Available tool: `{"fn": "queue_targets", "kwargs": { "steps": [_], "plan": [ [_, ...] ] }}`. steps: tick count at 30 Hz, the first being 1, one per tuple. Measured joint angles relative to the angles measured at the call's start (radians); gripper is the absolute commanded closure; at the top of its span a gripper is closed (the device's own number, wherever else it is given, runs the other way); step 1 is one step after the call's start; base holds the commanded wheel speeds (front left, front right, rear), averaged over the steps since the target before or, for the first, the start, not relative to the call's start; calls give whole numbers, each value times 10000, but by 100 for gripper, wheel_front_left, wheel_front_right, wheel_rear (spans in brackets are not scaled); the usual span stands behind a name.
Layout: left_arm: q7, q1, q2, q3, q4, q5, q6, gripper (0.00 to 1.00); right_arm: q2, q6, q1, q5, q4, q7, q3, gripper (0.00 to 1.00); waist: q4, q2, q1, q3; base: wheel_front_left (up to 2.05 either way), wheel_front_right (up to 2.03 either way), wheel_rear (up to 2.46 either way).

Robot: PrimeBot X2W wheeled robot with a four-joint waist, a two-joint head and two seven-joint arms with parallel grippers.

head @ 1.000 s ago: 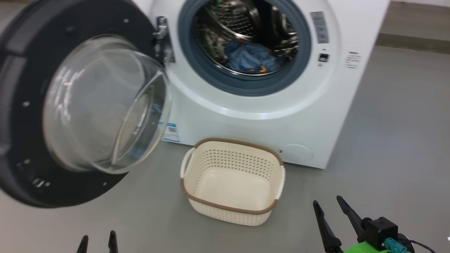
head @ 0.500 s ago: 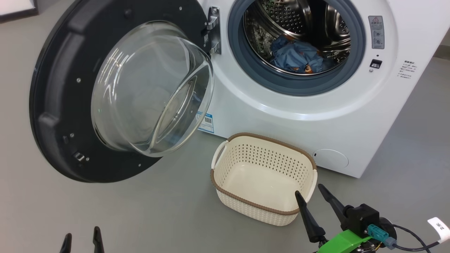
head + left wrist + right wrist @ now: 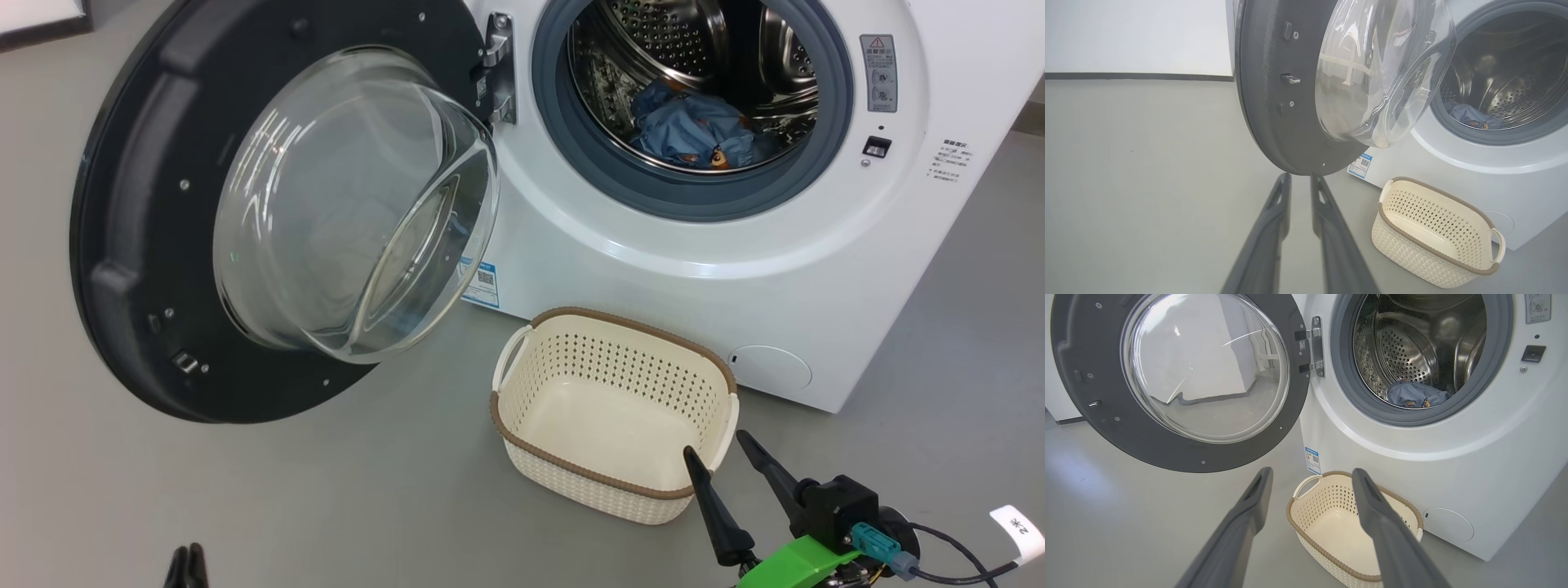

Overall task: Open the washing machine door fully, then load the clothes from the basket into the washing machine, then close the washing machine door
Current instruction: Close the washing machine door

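The washing machine (image 3: 653, 278) stands with its black door (image 3: 147, 204) swung wide to the left, glass bowl bulging outward. Light blue clothes (image 3: 694, 131) lie low in the steel drum. The cream basket (image 3: 620, 321) sits on the floor in front of the machine, nothing inside it. My right gripper (image 3: 717, 445) is open beside the basket's near right corner, holding nothing; in the right wrist view it (image 3: 1311, 472) points at the basket (image 3: 1331, 494). My left gripper (image 3: 186, 563) is partly open, closing, and holds nothing; in the left wrist view it (image 3: 1300, 177) sits just below the door's lower edge (image 3: 1265, 81).
Grey floor spreads left of the door and around the basket. A blue label (image 3: 482, 283) and a round white cap (image 3: 771, 367) sit low on the machine's front. A white wall with a dark skirting (image 3: 1126, 76) runs behind the door.
The head camera swung over the last second, shifting the whole picture. Since half a second ago my left fingers have come closer together. Door and basket hold their places; the right gripper has moved sideways.
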Motion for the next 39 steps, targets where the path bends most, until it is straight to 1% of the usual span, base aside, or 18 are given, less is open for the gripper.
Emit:
{"fn": "queue_targets", "kwargs": {
  "steps": [4, 7, 13, 17, 19, 22, 24, 26, 29, 30, 32, 33, 39],
  "plan": [
    [0, 16, -4, 167, 35, -316, -2, 100, -2, 0, 8, 0, -13, 0, -61, 0, -6, 0, 0, -8, 0, 0, 0],
    [2, 7, -4, 535, 144, -761, -23, 100, -2, 0, 33, 0, -44, 0, -138, 0, -4, 1, 0, -10, 0, 0, 0],
    [0, -245, -21, 1837, 322, -2468, -226, 100, -2, 0, 37, 0, -107, 0, -226, 0, 31, 0, 0, 25, 0, 0, 0],
    [0, -812, -54, 2970, 307, -3699, -541, 100, -4, 0, 39, 0, -113, 0, -240, 0, 72, 0, 0, 84, 0, 0, 0],
    [42, -1203, -17, 3553, 426, -4658, -744, 100, -4, 0, 40, 0, -105, 0, -234, 0, 97, 0, 0, 122, 0, 0, 0],
    [591, -1987, 272, 4474, 821, -6370, -1007, 100, -6, 0, 39, 0, -90, 0, -226, 0, 136, 0, 0, 177, 0, 0, 0],
    [1129, -2673, 529, 5112, 1175, -7695, -1060, 100, -6, 0, 37, 0, -77, 0, -219, 0, 159, 1, 0, 212, 0, 0, 0],
    [1634, -3305, 988, 5651, 1718, -8623, -1058, 100, -8, 0, 36, 0, -56, 0, -201, 0, 170, 0, 0, 251, 0, 0, 0],
    [2387, -4283, 1871, 6349, 2840, -9789, -957, 100, -12, 0, 34, -2, -40, 0, -174, 0, 170, 0, 0, 328, 0, 0, 0],
    [2604, -4632, 2140, 6481, 3225, -10094, -951, 100, -12, 0, 33, -8, -35, 0, -171, 0, 166, 0, 0, 359, 0, 0, 0],
    [2936, -5358, 2587, 6633, 3931, -10493, -773, 100, -12, 0, 31, -12, -31, 0, -186, 0, 158, 0, 0, 420, 0, 0, 0],
    [3083, -5693, 2767, 6659, 4234, -10646, -771, 100, -12, 0, 31, -15, -31, 0, -211, 0, 153, 0, 0, 451, 0, 0, 0],
    [3358, -7589, 3603, 6780, 6006, -11223, -826, 100, -17, 0, 35, -171, -65, 0, -422, 0, 100, 0, 0, 636, 0, 0, 0]
  ]
}}
